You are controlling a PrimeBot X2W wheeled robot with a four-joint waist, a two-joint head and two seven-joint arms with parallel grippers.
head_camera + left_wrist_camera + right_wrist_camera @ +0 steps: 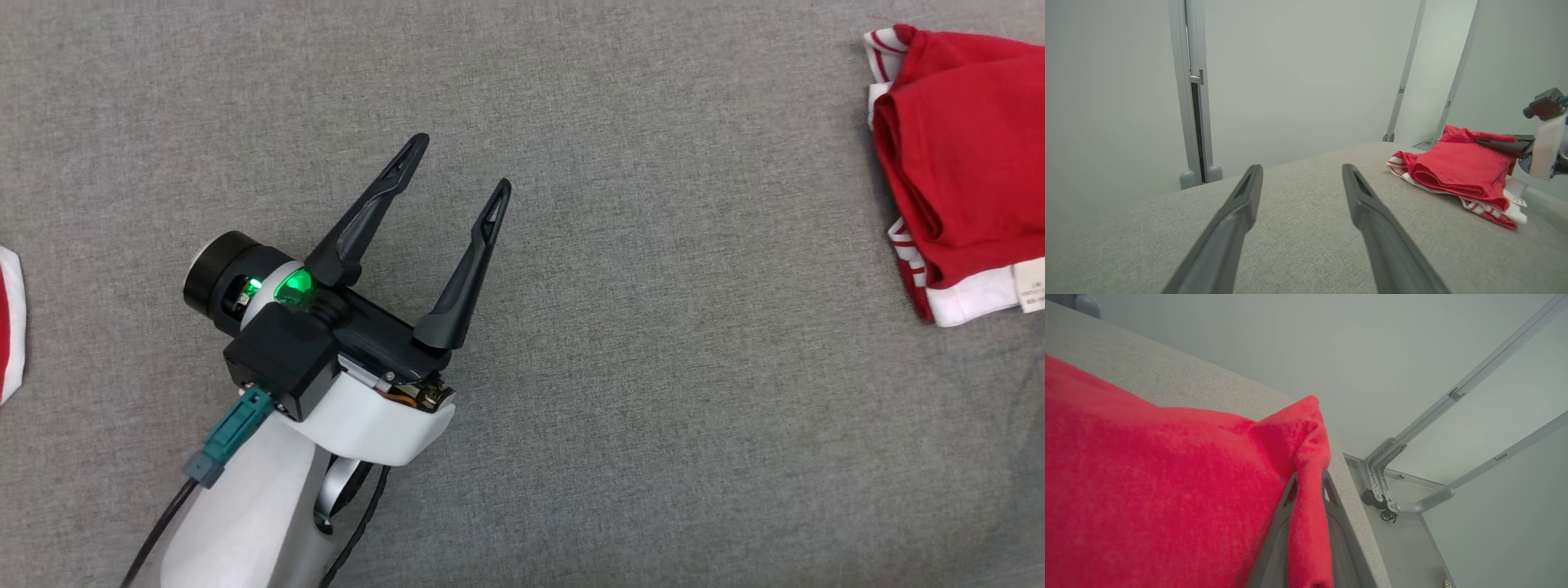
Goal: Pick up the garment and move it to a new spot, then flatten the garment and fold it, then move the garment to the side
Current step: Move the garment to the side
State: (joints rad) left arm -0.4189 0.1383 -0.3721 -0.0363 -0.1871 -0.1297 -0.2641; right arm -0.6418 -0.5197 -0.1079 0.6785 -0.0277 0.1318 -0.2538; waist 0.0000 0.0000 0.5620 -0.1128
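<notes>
The left gripper (462,163) is seen nearest, over the grey cloth surface (653,425). Its two dark fingers are spread wide, and nothing is held or touched by them. Well apart from it, to its right and further ahead, the garment (963,163) is found: a red piece with white striped trim, laid in folded layers near the edge of the surface. The right gripper (1309,475) is clenched on a raised fold at a corner of the garment, and the red cloth is pinched between its fingers. The folding is judged to be done and the moving to the side to be nearly finished. Only the letting go seems to be left.
</notes>
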